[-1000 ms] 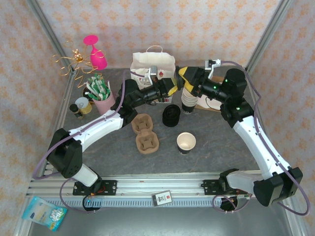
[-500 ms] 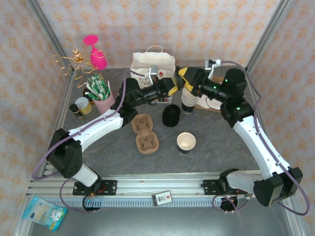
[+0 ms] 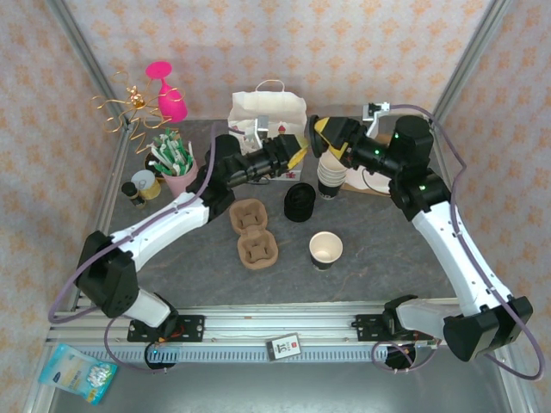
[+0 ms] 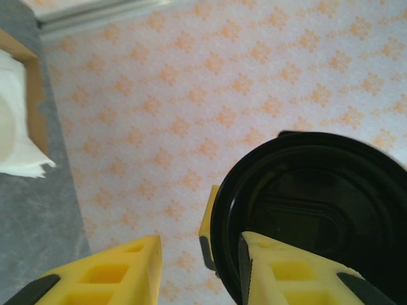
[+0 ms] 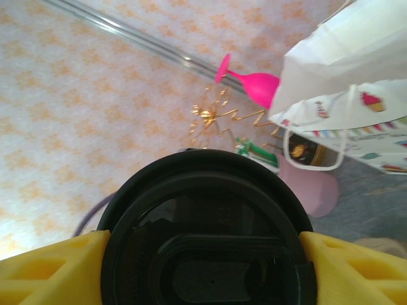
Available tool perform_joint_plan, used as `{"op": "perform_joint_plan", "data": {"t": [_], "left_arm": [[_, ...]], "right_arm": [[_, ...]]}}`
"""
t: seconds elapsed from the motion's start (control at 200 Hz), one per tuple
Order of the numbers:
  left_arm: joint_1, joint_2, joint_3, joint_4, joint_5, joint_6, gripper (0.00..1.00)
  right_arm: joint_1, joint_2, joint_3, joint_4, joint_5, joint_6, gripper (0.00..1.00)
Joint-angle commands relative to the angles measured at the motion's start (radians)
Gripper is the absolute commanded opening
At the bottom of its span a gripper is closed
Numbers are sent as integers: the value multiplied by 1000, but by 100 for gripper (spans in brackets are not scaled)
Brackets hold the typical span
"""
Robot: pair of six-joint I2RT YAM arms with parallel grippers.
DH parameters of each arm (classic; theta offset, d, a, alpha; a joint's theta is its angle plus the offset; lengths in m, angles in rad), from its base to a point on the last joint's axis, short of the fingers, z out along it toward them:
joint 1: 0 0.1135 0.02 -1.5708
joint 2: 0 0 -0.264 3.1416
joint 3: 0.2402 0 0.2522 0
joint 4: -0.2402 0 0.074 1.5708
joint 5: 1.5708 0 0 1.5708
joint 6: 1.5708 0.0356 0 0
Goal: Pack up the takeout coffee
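Observation:
A round black lid [image 5: 206, 254] sits edge to edge between the yellow fingers of my right gripper [image 5: 203, 254], which is shut on it, up at the back of the table [image 3: 325, 142]. My left gripper [image 4: 198, 254] stands open right beside it [image 3: 297, 155]. The lid [image 4: 311, 210] lies beyond the tip of its right finger [image 4: 286, 273], and the left finger is well apart. The takeout coffee cup [image 3: 325, 249], dark-sided with a cream inside, stands upright and lidless in the middle of the table.
A white paper bag [image 3: 267, 116] stands open at the back, behind the grippers. Below them are a stack of cups [image 3: 330, 181], a stack of black lids [image 3: 299, 203] and a cardboard cup carrier [image 3: 253, 231]. A pink cup of sachets [image 3: 178, 168] stands at the left.
My left gripper's jaws have parted and let go of the lid, and that arm has drawn back a little to the left. The right gripper keeps the lid.

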Motion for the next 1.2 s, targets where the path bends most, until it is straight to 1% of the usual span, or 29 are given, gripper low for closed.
{"op": "perform_joint_plan", "data": {"t": [0.0, 0.09, 0.255, 0.41, 0.556, 0.636, 0.706, 0.896, 0.986, 1.196], "left_arm": [[23, -93, -27, -168, -92, 150, 37], [33, -148, -46, -306, -171, 247, 37], [34, -235, -103, -453, -254, 374, 37], [34, -299, -153, -551, -300, 491, 36], [33, -337, -196, -643, -360, 586, 36], [30, -353, -224, -671, -377, 626, 36], [24, -361, -243, -694, -384, 655, 36], [15, -388, -298, -711, -426, 665, 36], [14, -405, -320, -691, -436, 655, 36], [14, -431, -332, -707, -473, 655, 36]], "right_arm": [[15, -12, 52, -181, 114, -137, 72], [42, 0, 78, -317, 200, -206, 72], [103, 7, 97, -552, 386, -296, 72], [182, -19, 50, -705, 546, -311, 72], [281, -42, -28, -819, 666, -268, 72], [330, -65, -90, -855, 723, -228, 72], [366, -77, -145, -875, 749, -203, 72], [460, -86, -253, -861, 798, -125, 71], [487, -68, -251, -833, 804, -116, 71], [557, 5, -220, -843, 895, -100, 72]]}}
